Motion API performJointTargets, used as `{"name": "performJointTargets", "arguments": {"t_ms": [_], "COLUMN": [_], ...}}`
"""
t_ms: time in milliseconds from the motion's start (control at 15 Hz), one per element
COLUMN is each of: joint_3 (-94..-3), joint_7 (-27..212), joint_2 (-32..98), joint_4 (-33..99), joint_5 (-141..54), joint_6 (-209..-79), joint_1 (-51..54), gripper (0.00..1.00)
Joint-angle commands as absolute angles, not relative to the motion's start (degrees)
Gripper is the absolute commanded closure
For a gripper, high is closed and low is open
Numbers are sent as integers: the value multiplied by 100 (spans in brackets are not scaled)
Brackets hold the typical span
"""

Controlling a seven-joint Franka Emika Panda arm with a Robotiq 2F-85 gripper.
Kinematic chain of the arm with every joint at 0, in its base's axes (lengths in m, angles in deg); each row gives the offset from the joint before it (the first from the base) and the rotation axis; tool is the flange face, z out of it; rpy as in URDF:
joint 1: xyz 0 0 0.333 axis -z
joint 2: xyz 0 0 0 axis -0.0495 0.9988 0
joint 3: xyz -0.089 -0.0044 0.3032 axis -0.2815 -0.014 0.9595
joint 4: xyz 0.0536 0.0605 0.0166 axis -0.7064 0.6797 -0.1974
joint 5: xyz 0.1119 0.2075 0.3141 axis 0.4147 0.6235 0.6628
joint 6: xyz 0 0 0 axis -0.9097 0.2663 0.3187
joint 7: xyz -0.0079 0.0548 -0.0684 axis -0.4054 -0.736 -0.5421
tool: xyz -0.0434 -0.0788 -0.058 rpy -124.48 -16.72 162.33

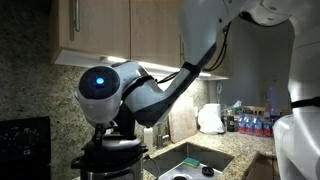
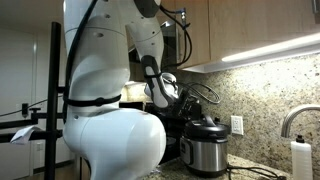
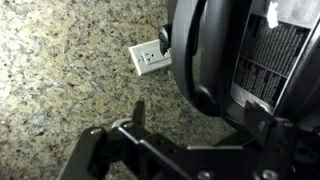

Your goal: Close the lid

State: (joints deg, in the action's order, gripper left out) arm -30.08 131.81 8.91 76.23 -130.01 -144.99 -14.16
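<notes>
Lid (image 3: 205, 45), black and round, filled the wrist view's upper right, just above the pincer (image 3: 170, 140) at bottom centre; its jaws were open.

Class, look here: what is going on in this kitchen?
A robot arm has its hand close to the black lid of a steel cooker by the granite wall. In the wrist view the lid shows beside a wall outlet; it sits flat on the cooker. The hand is open and does not grip it.
</notes>
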Motion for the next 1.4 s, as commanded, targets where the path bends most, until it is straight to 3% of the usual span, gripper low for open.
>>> {"name": "performJointTargets", "arguments": {"t_ms": [0,467,933,1333], "joint_3": [-3014,-3067,-3346,-3544], "joint_7": [12540,11035,8750,8373], "joint_2": [450,-41,-1003,-2066], "joint_4": [7643,7583,7684,7302], "joint_5": [-12447,-10592,-7278,-6153], "joint_6": [-14607,-14359,-13054,-11730], "joint_1": [-1412,-1464,-1677,-1303], "gripper": [0,0,0,0]}}
